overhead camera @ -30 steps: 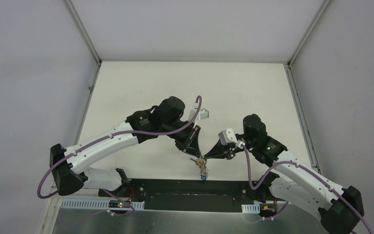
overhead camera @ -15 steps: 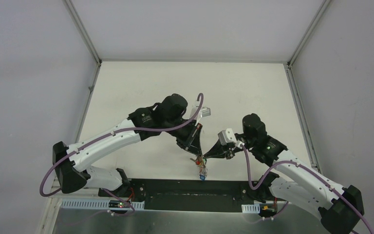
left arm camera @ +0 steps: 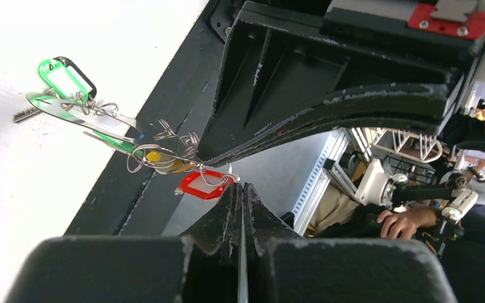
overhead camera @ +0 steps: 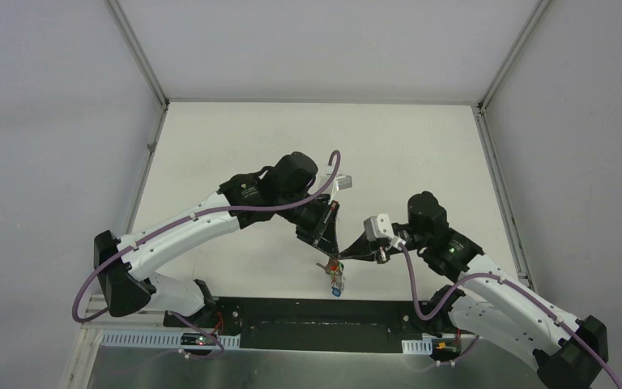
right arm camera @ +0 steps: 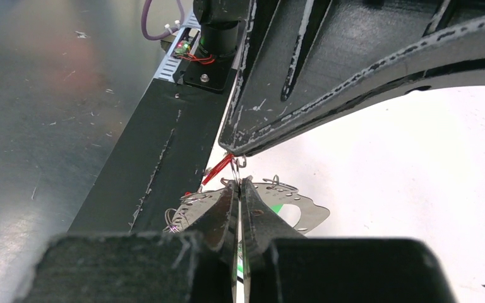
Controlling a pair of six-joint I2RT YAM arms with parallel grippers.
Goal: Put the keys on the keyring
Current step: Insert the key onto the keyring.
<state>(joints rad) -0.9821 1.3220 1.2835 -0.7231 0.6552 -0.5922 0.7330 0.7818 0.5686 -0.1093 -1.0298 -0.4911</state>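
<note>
- Black mounting strip [overhead camera: 291,312], near edge: the keys [overhead camera: 337,279] bunch just beyond it, where the white table [overhead camera: 308,138] begins.
- The keyring [left arm camera: 140,165]: flat grey metal plate with small holes along its edge, the keys' small rings on it; its full outline cannot be traced here.
- Red-headed key [left arm camera: 203,185]: sits right at the meeting fingertips. The 2 green heads [left arm camera: 63,74] lie farther from them, over the table.
- Left gripper [left arm camera: 243,187]: fingers pressed together, wire touching the tips. Whether that wire is truly clamped cannot be told.
- Right gripper [right arm camera: 240,182]: likewise closed, tip to tip with the left gripper, wire meeting its point.
- Step in hand, as judged: feeding a hole of the plate along 1 key's ring wire. Done well, 1 gripper keeps the wire steady while the other makes small slides along it, never across it, so the thin loop neither twists nor slips free.
- Long axis: the bunch strings out in 1 line from the fingertips toward the near edge, red end at the tips, blue end trailing.
</note>
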